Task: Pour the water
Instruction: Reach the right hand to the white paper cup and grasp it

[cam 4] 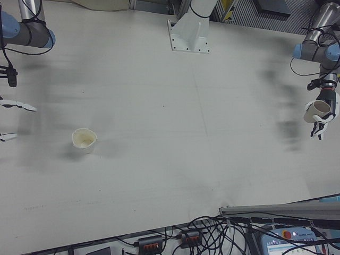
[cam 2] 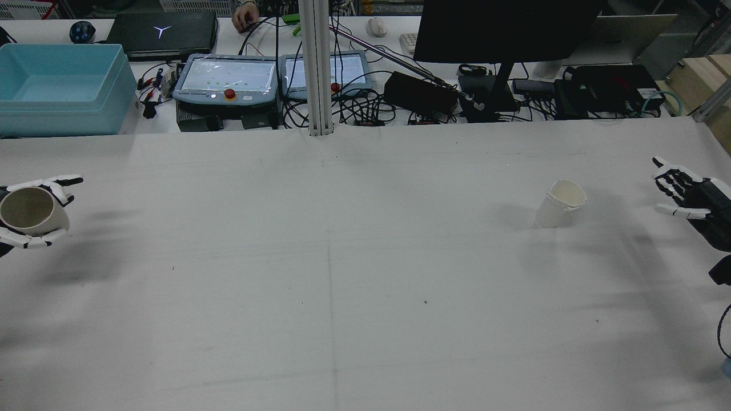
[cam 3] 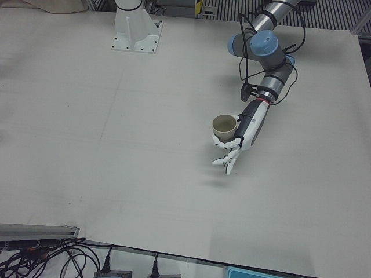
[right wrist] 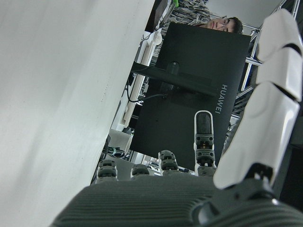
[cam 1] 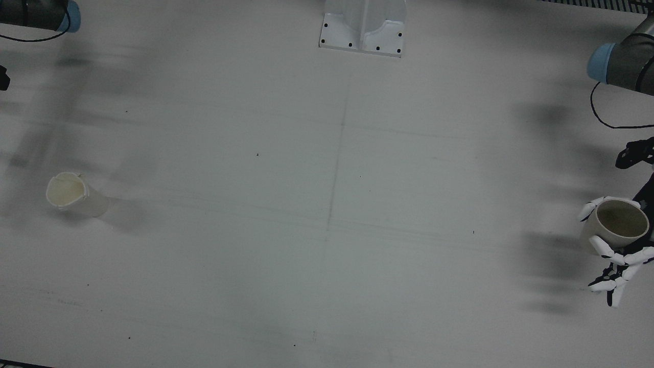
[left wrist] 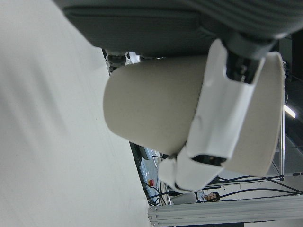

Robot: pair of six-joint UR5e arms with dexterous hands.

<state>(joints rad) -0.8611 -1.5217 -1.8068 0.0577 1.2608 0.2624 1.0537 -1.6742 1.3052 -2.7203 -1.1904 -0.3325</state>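
Note:
My left hand (cam 2: 25,220) is shut on a beige paper cup (cam 2: 24,208) and holds it above the table at the far left of the rear view. The cup leans a little. The hand (cam 1: 615,260) and held cup (cam 1: 618,222) show at the right edge of the front view, in the left-front view (cam 3: 225,126) and close up in the left hand view (left wrist: 189,113). A second white paper cup (cam 2: 559,202) stands upright on the table on my right side; it also shows in the front view (cam 1: 71,193) and the right-front view (cam 4: 84,139). My right hand (cam 2: 691,197) is open and empty, to the right of that cup and apart from it.
The white table (cam 2: 342,274) spreads between the two cups. A post base plate (cam 1: 363,30) stands at the table's robot side. Beyond the far edge are a blue bin (cam 2: 57,85), teach pendants (cam 2: 228,77), a monitor (cam 2: 502,28) and cables.

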